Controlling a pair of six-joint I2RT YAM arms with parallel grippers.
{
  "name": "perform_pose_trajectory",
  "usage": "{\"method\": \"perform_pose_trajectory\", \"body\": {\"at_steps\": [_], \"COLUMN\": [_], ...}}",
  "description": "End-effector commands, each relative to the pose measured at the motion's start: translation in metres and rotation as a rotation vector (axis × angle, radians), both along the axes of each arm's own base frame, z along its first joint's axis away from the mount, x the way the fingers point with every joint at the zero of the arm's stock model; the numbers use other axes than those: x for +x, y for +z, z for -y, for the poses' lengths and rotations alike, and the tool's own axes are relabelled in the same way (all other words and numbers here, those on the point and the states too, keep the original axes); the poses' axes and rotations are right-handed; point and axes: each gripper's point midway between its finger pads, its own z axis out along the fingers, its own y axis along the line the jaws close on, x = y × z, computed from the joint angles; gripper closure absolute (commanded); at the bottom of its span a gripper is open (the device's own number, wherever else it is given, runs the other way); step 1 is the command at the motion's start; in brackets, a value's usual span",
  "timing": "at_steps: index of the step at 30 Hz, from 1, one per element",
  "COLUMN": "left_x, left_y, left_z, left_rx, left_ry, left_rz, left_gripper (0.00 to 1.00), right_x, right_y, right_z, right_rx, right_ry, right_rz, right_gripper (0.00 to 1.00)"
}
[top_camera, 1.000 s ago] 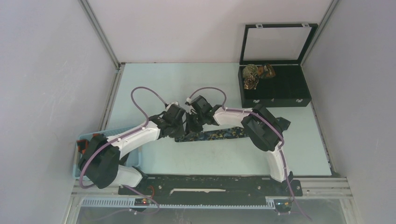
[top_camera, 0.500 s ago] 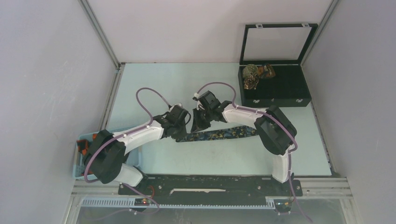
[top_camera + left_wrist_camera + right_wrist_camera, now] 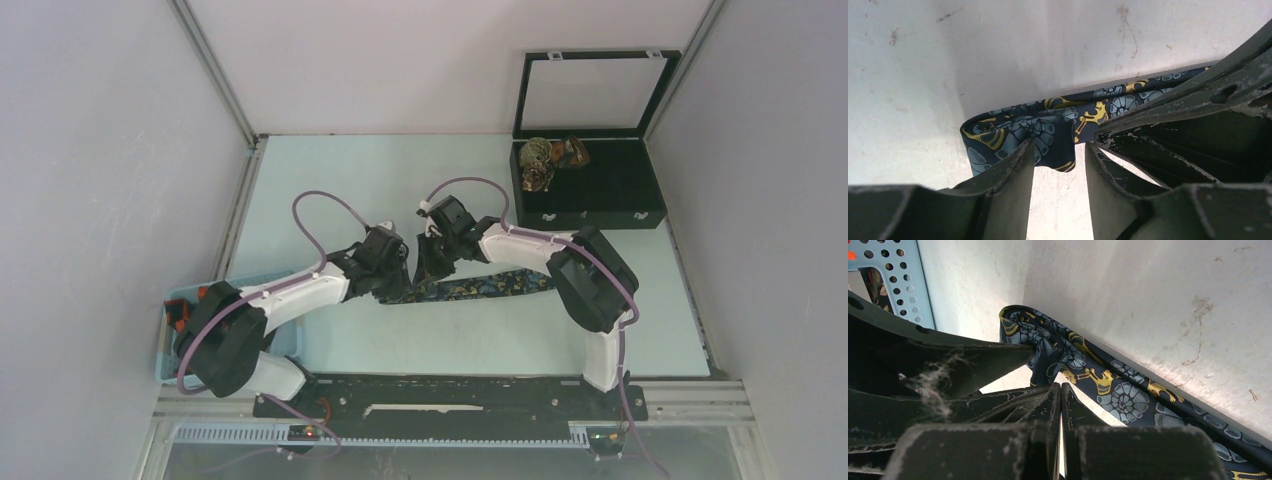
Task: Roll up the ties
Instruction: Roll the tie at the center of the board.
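Left fingers (image 3: 1008, 180): spread with a narrow gap; the folded end of the navy tie (image 3: 1048, 127) sits at the tips, one tip touching the fold.
Right fingers (image 3: 1072, 412): pressed together, tips against the tie's edge; whether fabric is clamped cannot be told.
Tie axis: lies along the surface (image 3: 400, 180), folded end at both sets of fingertips, length trailing away to the right.

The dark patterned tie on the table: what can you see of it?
The tie is dark navy woven-looking fabric with yellow and grey-blue shell motifs. It lies flat across the table, its left end folded back over itself. The open left gripper straddles that fold; the shut right gripper touches it.
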Motion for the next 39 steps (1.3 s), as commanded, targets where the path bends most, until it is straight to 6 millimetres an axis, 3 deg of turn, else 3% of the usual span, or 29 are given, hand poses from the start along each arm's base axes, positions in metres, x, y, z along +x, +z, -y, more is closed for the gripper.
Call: {"method": "perform_pose_trajectory", "body": {"at_steps": [1,6,11,17,23,25,31,39], "left_x": [0.003,0.002,0.001,0.002,0.003,0.004,0.004,0.004], "left_y": [0.014,0.010,0.009,0.009,0.014,0.015,0.013,0.013], "left_z": [0.015,0.018,0.018,0.016,0.017,0.016,0.015,0.013], "left_rx": [-0.084,-0.110,-0.127,-0.131,-0.151,-0.149,-0.142,-0.140], "left_ry": [-0.038,-0.045,-0.038,-0.025,-0.028,-0.023,-0.023,-0.019], "left_rz": [0.052,0.057,0.071,0.084,0.107,0.113,0.113,0.121], "left_gripper": [0.52,0.57,0.60,0.66,0.65,0.69,0.99,1.00], "right_x": [0.002,0.002,0.003,0.001,-0.001,-0.001,-0.007,-0.012], "right_y": [0.025,0.029,0.030,0.028,0.027,0.025,0.020,0.007], "right_z": [-0.003,-0.004,-0.004,-0.003,0.000,0.001,-0.001,-0.004], "right_rx": [0.050,0.058,0.061,0.056,0.044,0.036,0.023,0.004], "right_ry": [0.007,0.007,0.005,0.012,0.020,0.019,0.032,0.039], "right_rz": [0.039,0.043,0.045,0.037,0.039,0.038,0.029,0.007], "right_gripper": [1.00,0.95,0.84,0.80,0.76,0.76,0.76,0.77]}}
